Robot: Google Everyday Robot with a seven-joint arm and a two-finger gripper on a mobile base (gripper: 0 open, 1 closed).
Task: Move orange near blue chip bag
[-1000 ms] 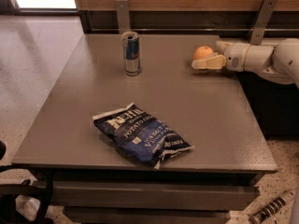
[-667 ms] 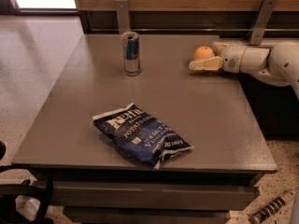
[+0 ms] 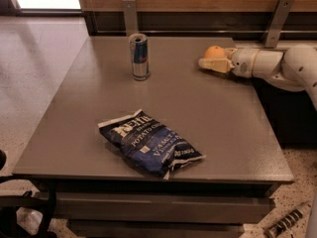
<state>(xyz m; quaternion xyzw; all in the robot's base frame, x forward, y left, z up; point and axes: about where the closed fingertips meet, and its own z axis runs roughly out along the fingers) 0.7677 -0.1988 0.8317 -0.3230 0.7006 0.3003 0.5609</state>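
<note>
**A:** What lies nearest?

**B:** The blue chip bag point(image 3: 148, 144), flat and crinkled near the front edge of the desk point(image 3: 208, 123), a little left of centre. It is the goal marker, so I'd expect it to stay where it is.

**A:** And beyond it?

**B:** Bare desk through the middle. That open stretch is the path the fruit has to cross. Farther back on the left stands a slim can point(image 3: 139, 56), upright and well apart from the bag. It plays no part in the job, though a wide sweep could knock it over.

**A:** Where is the orange?

**B:** At the far right of the desk, the orange point(image 3: 214, 52) is well apart from the bag and touching the gripper point(image 3: 208, 61). The gripper reaches in level and low over the desk from the right, on the end of the pale arm point(image 3: 277, 66).

**A:** Has it closed on the fruit?

**B:** I cannot tell. The orange sits between the gripper's fingers and hides what lies behind it.

**A:** Why come in so low and sideways?

**B:** My guess is that a round fruit rolls, so a level approach traps it rather than nudging it off. The task looks barely begun, with the whole carry toward the bag left to do.
</note>
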